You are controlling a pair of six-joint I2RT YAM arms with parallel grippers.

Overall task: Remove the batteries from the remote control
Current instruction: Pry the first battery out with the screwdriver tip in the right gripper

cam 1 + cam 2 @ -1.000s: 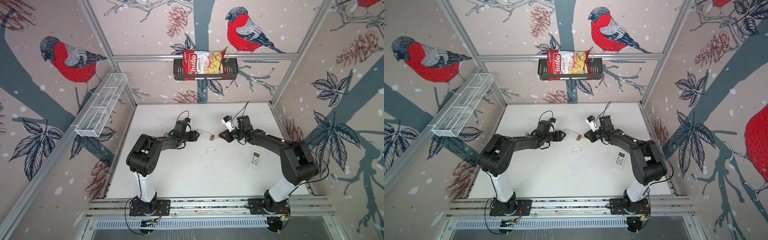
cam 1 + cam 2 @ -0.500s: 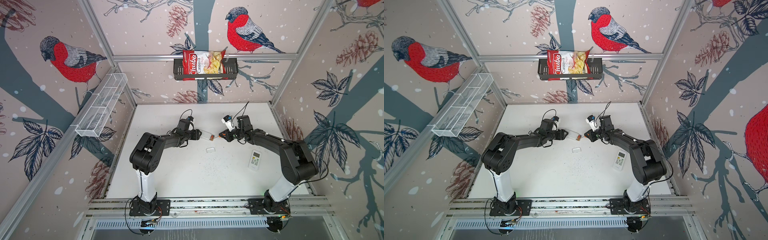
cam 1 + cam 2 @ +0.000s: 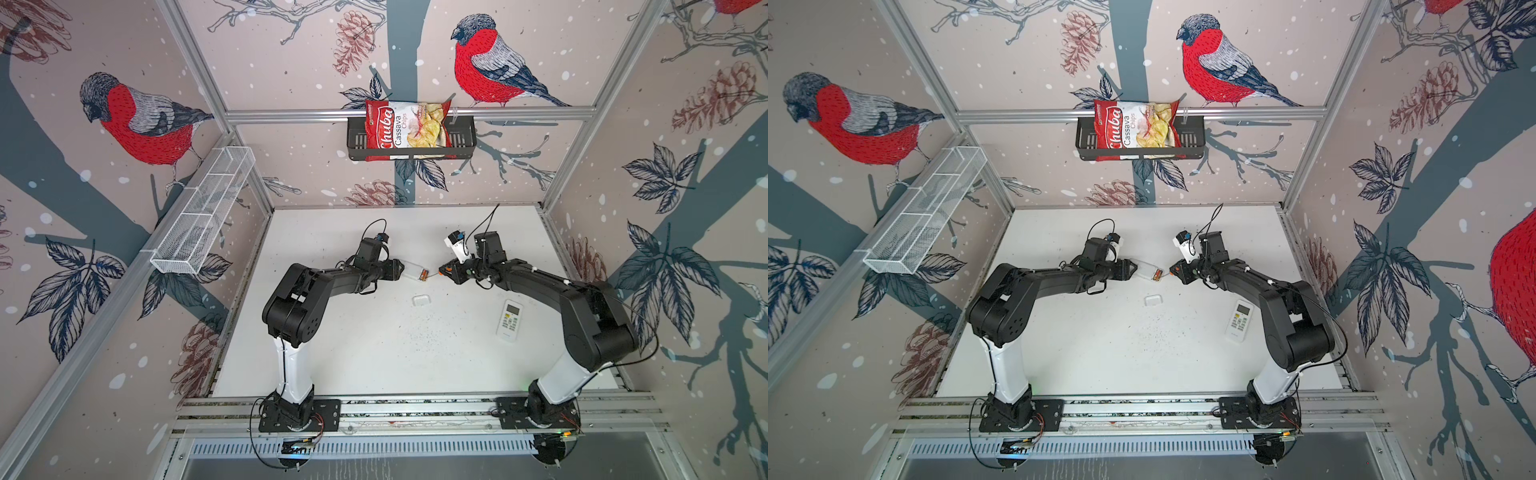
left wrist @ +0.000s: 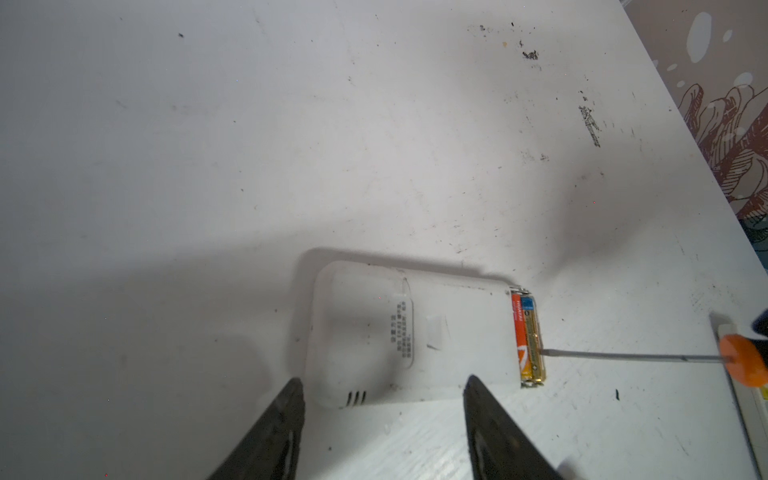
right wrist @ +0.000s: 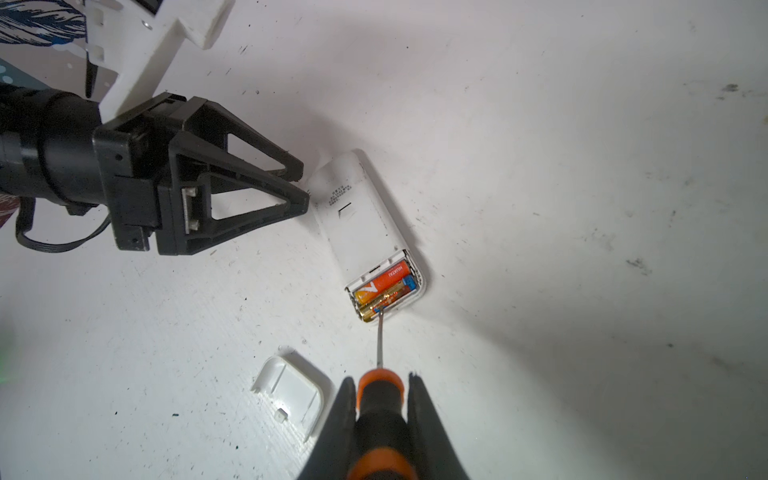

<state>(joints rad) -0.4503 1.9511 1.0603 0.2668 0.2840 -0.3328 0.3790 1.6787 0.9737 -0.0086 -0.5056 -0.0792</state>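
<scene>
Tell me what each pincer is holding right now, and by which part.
The right pincer grips the screwdriver by its orange-and-black handle. The left pincer stands open at the end of the remote control, holding nothing.

Bare tabletop (image 3: pixel 374 357) wide open toward the front rail (image 3: pixel 415 404), battery cover (image 3: pixel 421 300) near opened remote (image 3: pixel 410 270), screwdriver (image 5: pixel 379 340) tip at its battery end, second remote (image 3: pixel 510 321) well apart.

Remote control (image 5: pixel 365 220) is smooth plastic, batteries (image 5: pixel 384 291) glossy, screwdriver (image 5: pixel 380 395) shaft bare metal, table (image 5: pixel 582 166) scuffed matt
</scene>
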